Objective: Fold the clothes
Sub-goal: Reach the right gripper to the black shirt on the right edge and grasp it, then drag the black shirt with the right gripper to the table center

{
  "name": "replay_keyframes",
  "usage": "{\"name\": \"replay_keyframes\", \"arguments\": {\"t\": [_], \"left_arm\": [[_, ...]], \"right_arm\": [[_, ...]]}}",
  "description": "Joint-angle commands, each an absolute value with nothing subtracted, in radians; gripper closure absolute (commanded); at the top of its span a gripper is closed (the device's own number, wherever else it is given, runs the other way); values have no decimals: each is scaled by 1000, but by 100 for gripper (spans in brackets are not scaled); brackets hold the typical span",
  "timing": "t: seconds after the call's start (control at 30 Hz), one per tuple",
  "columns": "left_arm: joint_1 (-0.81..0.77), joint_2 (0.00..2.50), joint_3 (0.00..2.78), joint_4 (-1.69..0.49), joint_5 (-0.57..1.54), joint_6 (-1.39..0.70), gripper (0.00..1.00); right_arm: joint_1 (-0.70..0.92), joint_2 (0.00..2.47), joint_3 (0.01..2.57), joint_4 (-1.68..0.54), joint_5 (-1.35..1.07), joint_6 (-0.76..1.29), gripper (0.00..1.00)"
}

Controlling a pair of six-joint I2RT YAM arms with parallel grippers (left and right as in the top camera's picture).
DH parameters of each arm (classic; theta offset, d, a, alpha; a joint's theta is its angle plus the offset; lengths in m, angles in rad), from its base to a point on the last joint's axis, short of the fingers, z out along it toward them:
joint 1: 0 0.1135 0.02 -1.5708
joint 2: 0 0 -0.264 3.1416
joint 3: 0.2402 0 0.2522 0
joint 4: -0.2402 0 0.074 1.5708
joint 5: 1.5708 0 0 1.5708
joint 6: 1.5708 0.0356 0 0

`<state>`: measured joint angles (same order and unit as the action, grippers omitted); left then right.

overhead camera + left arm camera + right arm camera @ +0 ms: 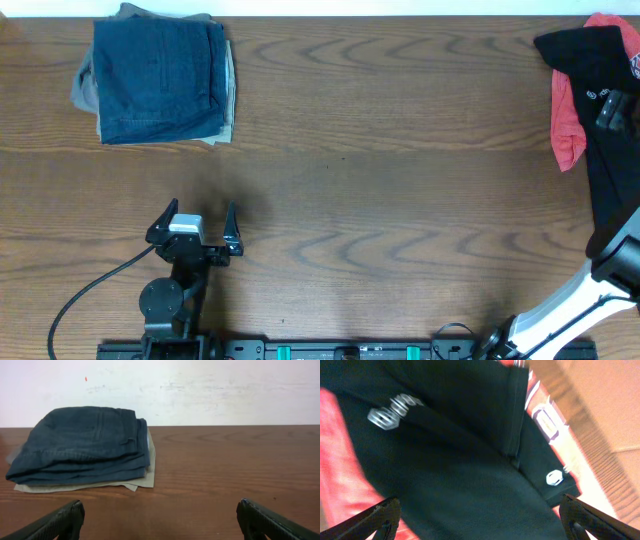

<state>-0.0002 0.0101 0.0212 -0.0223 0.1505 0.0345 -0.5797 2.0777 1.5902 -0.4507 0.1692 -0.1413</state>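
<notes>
Right gripper (480, 522) wide and empty, hanging just above the black garment (455, 470); my left gripper (202, 212), wide too, sits well apart.

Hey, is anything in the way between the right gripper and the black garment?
Nothing visible. The right gripper, jaws open, faces the black garment directly; the red shirt shows only at its edges.

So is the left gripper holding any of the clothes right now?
No, the left gripper stands open and empty, and the folded denim pile lies well ahead of it, untouched.
</notes>
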Motion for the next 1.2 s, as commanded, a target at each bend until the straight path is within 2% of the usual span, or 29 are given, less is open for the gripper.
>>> {"name": "replay_keyframes", "arguments": {"t": [0.0, 0.23, 0.47, 0.67, 0.93, 1.03, 1.17], "left_arm": [[6, 4, 4, -56, 165, 48, 2], [6, 4, 4, -56, 165, 48, 2], [6, 4, 4, -56, 165, 48, 2], [6, 4, 4, -56, 165, 48, 2], [6, 4, 4, -56, 165, 48, 2], [6, 4, 4, -56, 165, 48, 2], [6, 4, 4, -56, 165, 48, 2]], "right_arm": [[-612, 2133, 1608, -455, 156, -159, 1], [-648, 2179, 1608, -455, 148, -159, 2], [-669, 2197, 1608, -459, 109, -159, 17], [-669, 2201, 1608, -460, 47, -159, 9], [-678, 2225, 1607, -459, 43, -159, 10], [-688, 2245, 1607, -465, 43, -159, 19], [-696, 2257, 1607, -469, 44, -159, 54]]}}
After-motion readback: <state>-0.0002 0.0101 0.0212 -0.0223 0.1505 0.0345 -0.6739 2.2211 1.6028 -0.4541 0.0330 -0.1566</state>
